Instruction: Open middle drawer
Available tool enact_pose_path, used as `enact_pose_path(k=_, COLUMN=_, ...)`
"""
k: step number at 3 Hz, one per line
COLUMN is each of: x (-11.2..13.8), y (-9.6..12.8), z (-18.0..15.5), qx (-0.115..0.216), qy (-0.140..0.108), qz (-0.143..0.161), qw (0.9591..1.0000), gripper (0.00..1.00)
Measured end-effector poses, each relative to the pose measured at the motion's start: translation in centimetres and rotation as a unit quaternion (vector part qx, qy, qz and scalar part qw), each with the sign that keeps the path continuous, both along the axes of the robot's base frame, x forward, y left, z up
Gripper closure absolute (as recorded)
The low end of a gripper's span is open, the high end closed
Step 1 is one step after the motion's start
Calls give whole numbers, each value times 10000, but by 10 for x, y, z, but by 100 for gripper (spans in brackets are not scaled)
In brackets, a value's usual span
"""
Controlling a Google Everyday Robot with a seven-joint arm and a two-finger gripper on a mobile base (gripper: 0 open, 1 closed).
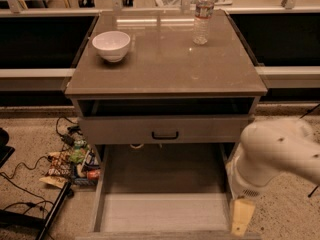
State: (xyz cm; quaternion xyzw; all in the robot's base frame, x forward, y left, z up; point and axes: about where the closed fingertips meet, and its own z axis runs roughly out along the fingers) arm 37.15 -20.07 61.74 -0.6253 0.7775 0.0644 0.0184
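Middle drawer (165, 211): stood wide open, run out well past the counter's front edge toward the camera, nearest thing in view.
Drawer axis: its long side ran left to right, parallel to the counter's front edge; it slid at right angles to that edge, front facing the camera, open side up.
Drawer inside: bare grey floor, lighter toward the near rim; the front face and pull were out of sight at the bottom of the view.
Gripper (242, 219): low on the right, below and forward of the counter's front-right corner, at the drawer's near right corner beside its right wall; whether it touched the wall could not be told.
Gripper grip: how far open it stood could not be told, and no hold on anything could be seen.
Arm (280, 149): white and bulky, coming in from the right edge, just under the front-right corner.
Top drawer (125, 130): shut, directly under the front edge, black handle (165, 135) at its middle, a dark slot above it.
Clutter (72, 164): packets and cables on the floor, below the front-left corner.
Counter (165, 69): grey-brown and glossy.
Bowl (111, 45): white, upright, by the left edge, about midway front to back.
Bottle (201, 15): clear plastic, upright, about midway front to back, right of middle.
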Motion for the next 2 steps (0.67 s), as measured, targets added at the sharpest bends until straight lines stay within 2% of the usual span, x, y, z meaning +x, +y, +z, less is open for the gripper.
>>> enact_pose_path(k=1, x=2, y=-23, z=105, qx=-283, qy=-416, qz=144, qw=9986, gripper=0)
enact_pose_path(k=2, x=-10, y=-40, z=189, qx=-627, qy=-815, qz=50, qw=9947, gripper=0)
